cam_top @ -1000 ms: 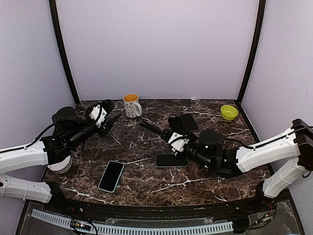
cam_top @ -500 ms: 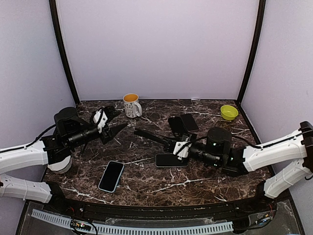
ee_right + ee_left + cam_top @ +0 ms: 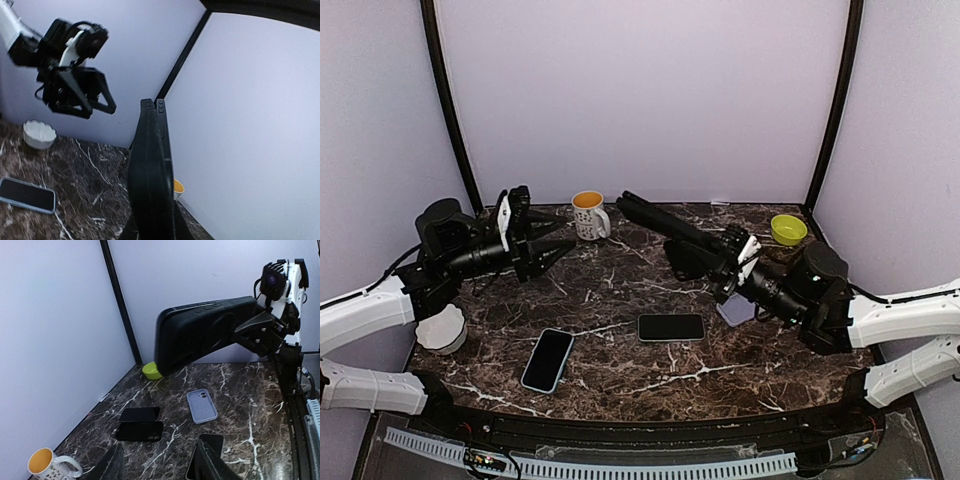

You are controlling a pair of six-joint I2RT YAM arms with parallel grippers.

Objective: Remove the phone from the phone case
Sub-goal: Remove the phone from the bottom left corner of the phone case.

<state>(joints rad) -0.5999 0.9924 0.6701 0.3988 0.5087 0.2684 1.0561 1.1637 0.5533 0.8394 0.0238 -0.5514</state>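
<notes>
My right gripper (image 3: 723, 257) is shut on one end of a black phone case (image 3: 665, 225) and holds it in the air, slanting up towards the back wall. The left wrist view shows the case's (image 3: 205, 335) back; the right wrist view shows the case (image 3: 150, 170) edge-on above my right gripper (image 3: 152, 232). The phone inside it is hidden. My left gripper (image 3: 542, 248) hovers open and empty to the left of the case, pointing at it. In its own view my left gripper (image 3: 160, 470) has only the table between its fingers.
On the marble table lie a bare black phone (image 3: 671, 327), a phone in a blue case (image 3: 548, 360), a lilac case (image 3: 735, 310) and a black case (image 3: 688, 258). A mug (image 3: 588, 213), a green bowl (image 3: 788, 229) and a white bowl (image 3: 440, 330) stand near the edges.
My right gripper has lifted the black phone case from low over the table up and back to the right. The left gripper has moved only a little, staying open.
</notes>
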